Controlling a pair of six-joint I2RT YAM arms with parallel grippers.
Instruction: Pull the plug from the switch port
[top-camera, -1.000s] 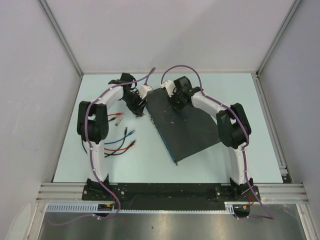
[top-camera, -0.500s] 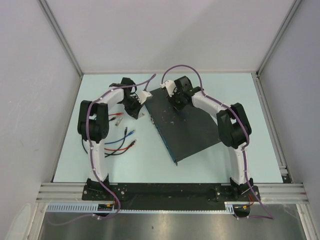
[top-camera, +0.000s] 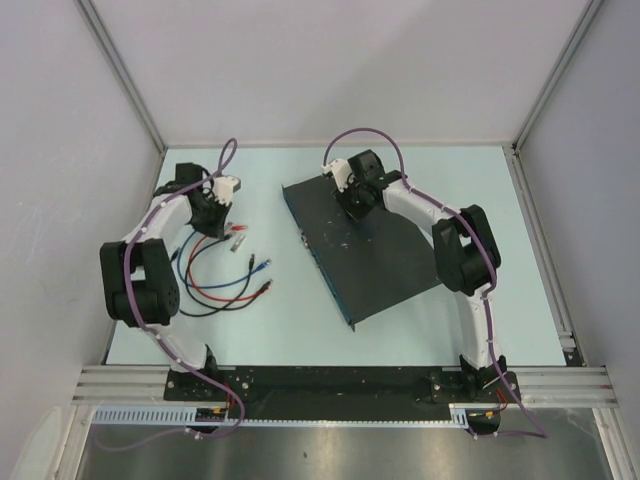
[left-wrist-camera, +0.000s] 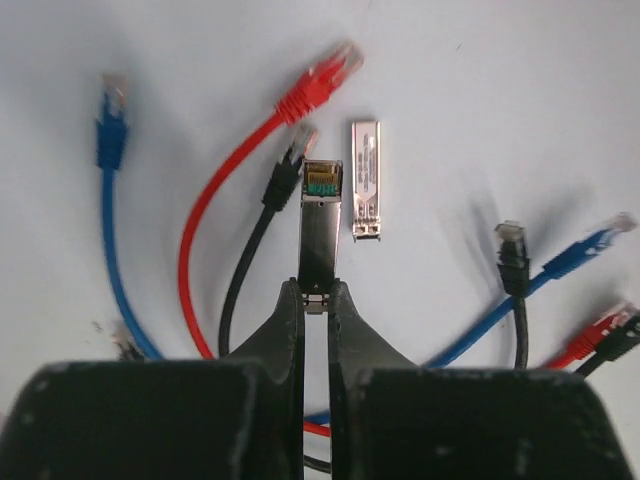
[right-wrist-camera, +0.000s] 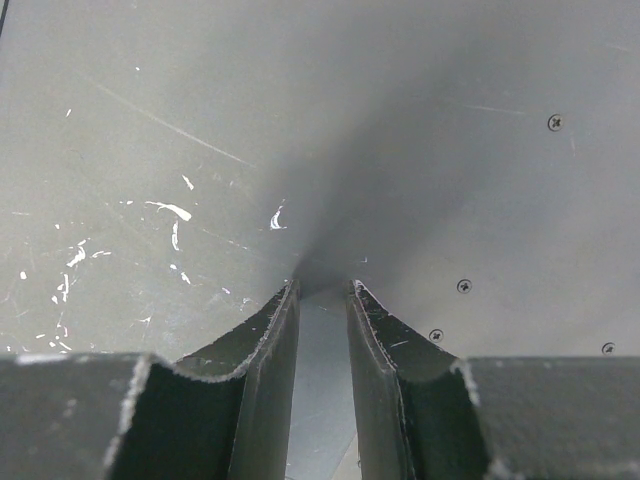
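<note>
The switch (top-camera: 370, 250) is a flat black box lying at an angle right of centre, and its scuffed top (right-wrist-camera: 200, 150) fills the right wrist view. A small silver plug (left-wrist-camera: 321, 225) with a green-gold end sticks out from my left gripper (left-wrist-camera: 316, 290), which is shut on its rear end. That gripper (top-camera: 213, 213) hangs over the loose cables at the far left, well away from the switch. My right gripper (top-camera: 355, 205) presses its tips (right-wrist-camera: 322, 288) on the switch top, jaws slightly apart with nothing between them.
A second silver module (left-wrist-camera: 366, 180) lies on the table just right of the held plug. Red (left-wrist-camera: 320, 80), blue (left-wrist-camera: 110, 120) and black (left-wrist-camera: 512, 250) patch cables sprawl around it, shown as a tangle (top-camera: 225, 280) in the top view. Grey walls enclose the table.
My left gripper shut on the plug at the switch's far left corner and swung away to the left with it, over the cables. The right arm stayed put.
</note>
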